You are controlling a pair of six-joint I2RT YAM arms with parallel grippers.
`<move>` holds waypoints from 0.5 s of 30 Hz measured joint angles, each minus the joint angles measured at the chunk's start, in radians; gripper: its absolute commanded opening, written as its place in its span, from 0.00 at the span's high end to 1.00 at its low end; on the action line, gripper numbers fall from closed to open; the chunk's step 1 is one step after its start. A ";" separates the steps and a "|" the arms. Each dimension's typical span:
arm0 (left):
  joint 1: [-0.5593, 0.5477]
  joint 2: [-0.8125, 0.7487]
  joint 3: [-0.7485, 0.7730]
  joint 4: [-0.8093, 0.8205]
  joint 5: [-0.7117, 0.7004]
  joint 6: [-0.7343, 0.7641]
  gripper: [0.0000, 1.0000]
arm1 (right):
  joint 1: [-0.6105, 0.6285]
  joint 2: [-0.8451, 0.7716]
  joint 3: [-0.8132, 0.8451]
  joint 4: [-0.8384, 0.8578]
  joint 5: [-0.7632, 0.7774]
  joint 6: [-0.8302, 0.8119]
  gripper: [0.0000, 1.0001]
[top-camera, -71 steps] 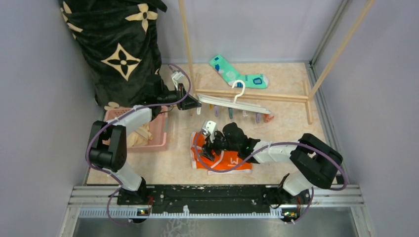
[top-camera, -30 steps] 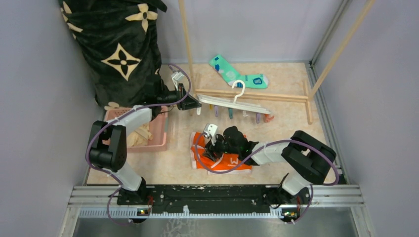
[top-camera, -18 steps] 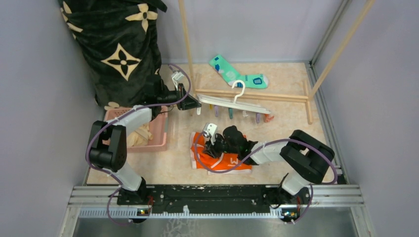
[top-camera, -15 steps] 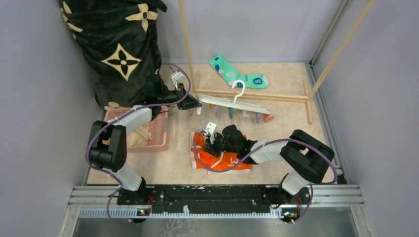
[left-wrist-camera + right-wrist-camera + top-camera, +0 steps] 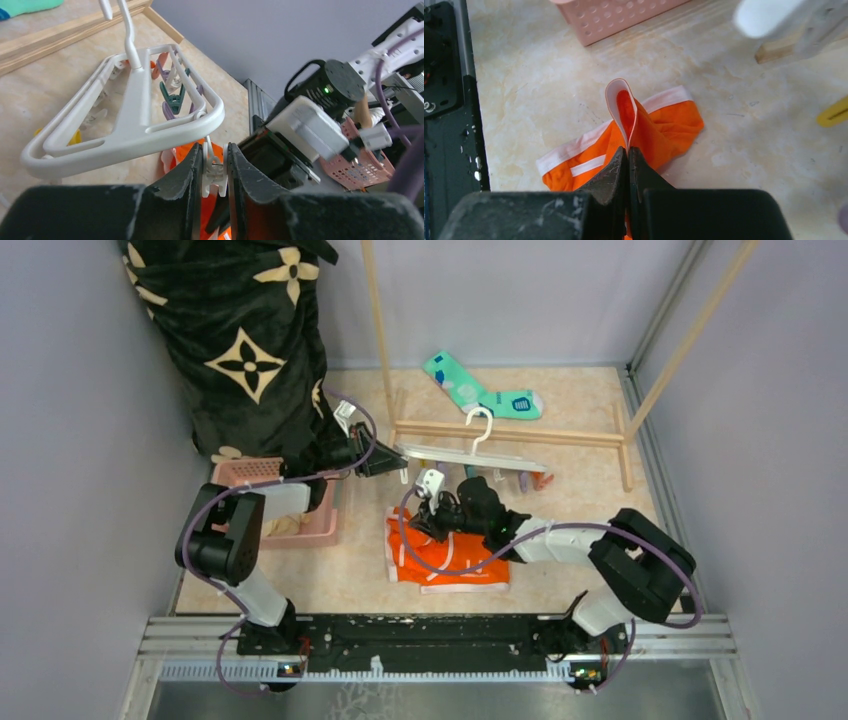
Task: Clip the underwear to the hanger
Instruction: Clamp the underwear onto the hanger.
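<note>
Underwear [image 5: 664, 127]: matt orange cloth (white band). Hanger [image 5: 130, 140]: smooth glossy white plastic. Basket [image 5: 624, 17]: pink plastic lattice.

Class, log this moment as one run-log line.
left gripper: shut on white clothespin of hanger | right gripper: pinching underwear fold | underwear: not yet clipped

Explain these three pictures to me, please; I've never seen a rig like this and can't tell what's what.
Two robot arms are bolted at the near edge of the table. The wide picture looks down from above; the other two come from wrist cameras. The left arm grips a white clothespin, dangling from the hanger, in its jaws. The right arm has its jaws shut on a raised fold of the orange underwear lying on the table. A pink basket, teal sock and wooden rack sit nearby.
</note>
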 measured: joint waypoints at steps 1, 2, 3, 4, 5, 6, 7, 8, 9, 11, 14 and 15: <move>-0.003 0.007 -0.018 0.077 0.002 -0.047 1.00 | -0.010 -0.007 0.000 0.000 -0.005 0.006 1.00; -0.007 0.011 -0.031 0.130 0.002 -0.074 1.00 | -0.022 -0.018 0.000 0.001 -0.010 0.013 1.00; -0.010 0.015 -0.043 0.176 0.002 -0.098 1.00 | -0.030 -0.027 0.000 0.002 -0.016 0.018 1.00; -0.014 0.017 -0.055 0.213 0.003 -0.121 1.00 | -0.035 -0.034 0.000 0.004 -0.023 0.023 1.00; -0.018 0.018 -0.062 0.238 0.004 -0.130 1.00 | -0.040 -0.039 0.000 0.006 -0.029 0.026 1.00; -0.024 0.018 -0.067 0.257 0.005 -0.137 1.00 | -0.046 -0.043 0.000 0.009 -0.038 0.033 1.00; -0.030 0.018 -0.068 0.274 0.008 -0.142 1.00 | -0.051 -0.046 0.000 0.014 -0.049 0.039 1.00; -0.035 0.018 -0.068 0.290 0.009 -0.142 1.00 | -0.055 -0.048 0.000 0.019 -0.061 0.046 1.00; -0.037 0.018 -0.068 0.298 0.010 -0.141 1.00 | -0.061 -0.051 0.000 0.023 -0.073 0.052 1.00; -0.040 0.017 -0.074 0.314 0.015 -0.136 1.00 | -0.073 -0.057 0.000 0.024 -0.089 0.062 1.00; -0.045 0.017 -0.086 0.327 0.027 -0.125 1.00 | -0.087 -0.071 0.000 0.023 -0.107 0.072 1.00; -0.045 0.017 -0.087 0.332 0.032 -0.124 1.00 | -0.090 -0.078 0.000 0.023 -0.112 0.075 1.00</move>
